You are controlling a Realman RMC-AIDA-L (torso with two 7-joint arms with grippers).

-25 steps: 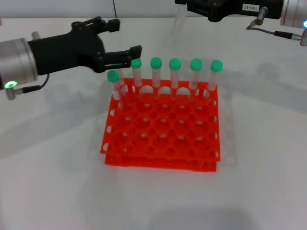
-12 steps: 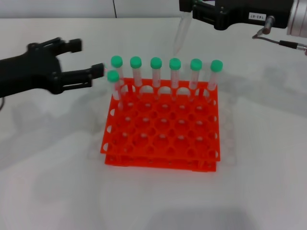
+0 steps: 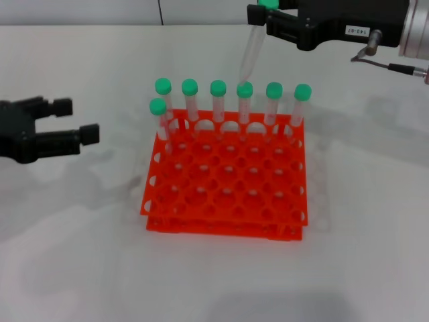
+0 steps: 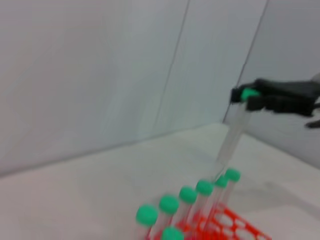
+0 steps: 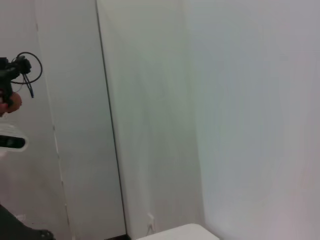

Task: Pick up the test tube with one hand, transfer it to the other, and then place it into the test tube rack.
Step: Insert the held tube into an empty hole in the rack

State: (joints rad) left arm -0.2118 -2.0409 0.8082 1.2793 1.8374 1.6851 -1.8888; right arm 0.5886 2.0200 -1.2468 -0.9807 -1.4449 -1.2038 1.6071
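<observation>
The orange-red test tube rack (image 3: pixel 224 184) stands mid-table with several green-capped tubes along its far row and one more at its left end. My right gripper (image 3: pixel 267 15), black with a white label, is shut on the green cap of a clear test tube (image 3: pixel 250 54). The tube hangs tilted above the rack's far row. The left wrist view shows the same held tube (image 4: pixel 231 137) over the rack (image 4: pixel 235 230). My left gripper (image 3: pixel 72 121), black and unlabelled, is open and empty at the left edge, well clear of the rack.
The white table (image 3: pixel 362 221) surrounds the rack. The right gripper's thin cable (image 3: pixel 392 64) trails at the far right. The right wrist view shows mostly a pale wall.
My left gripper has pulled back to the left, away from the rack, open and empty. The right gripper with the tube has stayed roughly in place, over the far row.
</observation>
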